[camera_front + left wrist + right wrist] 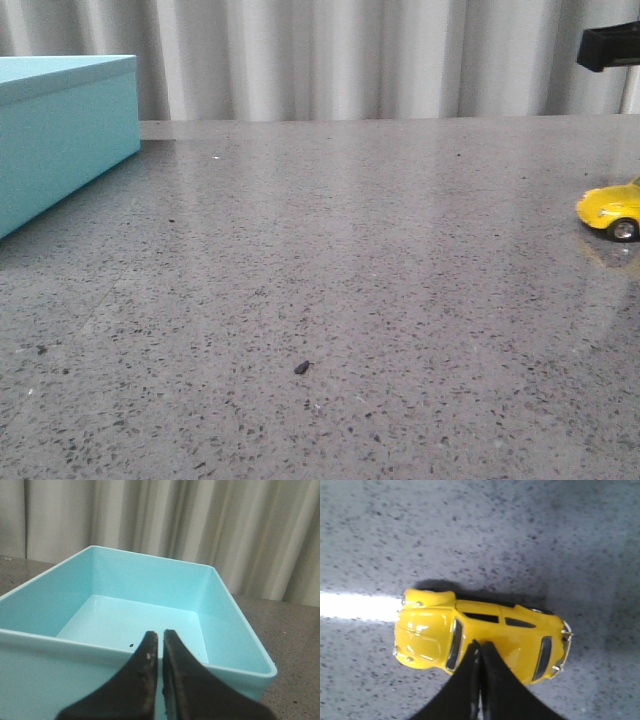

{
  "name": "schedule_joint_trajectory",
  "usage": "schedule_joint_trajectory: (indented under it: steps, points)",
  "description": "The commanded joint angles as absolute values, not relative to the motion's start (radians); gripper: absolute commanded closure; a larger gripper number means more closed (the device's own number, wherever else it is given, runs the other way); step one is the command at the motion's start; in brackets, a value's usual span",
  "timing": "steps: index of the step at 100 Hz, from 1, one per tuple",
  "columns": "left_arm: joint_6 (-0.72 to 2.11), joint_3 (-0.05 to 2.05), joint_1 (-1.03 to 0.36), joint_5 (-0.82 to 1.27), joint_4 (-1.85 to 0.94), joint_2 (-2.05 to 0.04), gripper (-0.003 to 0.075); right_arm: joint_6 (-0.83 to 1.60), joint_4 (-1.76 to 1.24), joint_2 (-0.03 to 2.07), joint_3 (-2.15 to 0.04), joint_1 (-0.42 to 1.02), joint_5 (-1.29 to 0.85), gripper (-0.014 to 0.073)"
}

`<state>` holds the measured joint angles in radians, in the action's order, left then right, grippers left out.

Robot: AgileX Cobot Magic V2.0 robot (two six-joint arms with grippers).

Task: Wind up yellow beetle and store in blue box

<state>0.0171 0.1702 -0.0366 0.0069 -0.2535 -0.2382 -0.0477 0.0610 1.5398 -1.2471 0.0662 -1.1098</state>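
Left claw [160, 642], fingers together, points level at lidless blue box [210, 587]

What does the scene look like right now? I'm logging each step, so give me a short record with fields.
toy car: yellow beetle, on its wheels on the grey table, at the far right edge of the front view
box: blue box, open, no lid on it, nothing inside, at the table's left
left gripper: shut, holding nothing, in front of the box's near side
right gripper: shut, holding nothing, above the car's roof
car in box: no
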Motion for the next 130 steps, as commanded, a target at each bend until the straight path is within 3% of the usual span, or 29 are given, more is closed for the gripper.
schedule_joint_trajectory:
  steps: [1, 74, 130]
  points:
    - [0.010, 0.207, -0.045, -0.073, -0.254, -0.255, 0.0741, -0.049, 0.124, 1.532, -1.262, 0.051, -1.120, 0.0655]
    - [0.010, 0.207, -0.045, -0.073, -0.254, -0.255, 0.0741, -0.049, 0.197, 1.525, -1.262, -0.147, -1.143, 0.0655]
    - [0.010, 0.203, -0.045, -0.073, -0.254, -0.255, 0.0741, -0.049, 0.072, 1.181, -1.288, -0.112, -1.008, 0.0655]
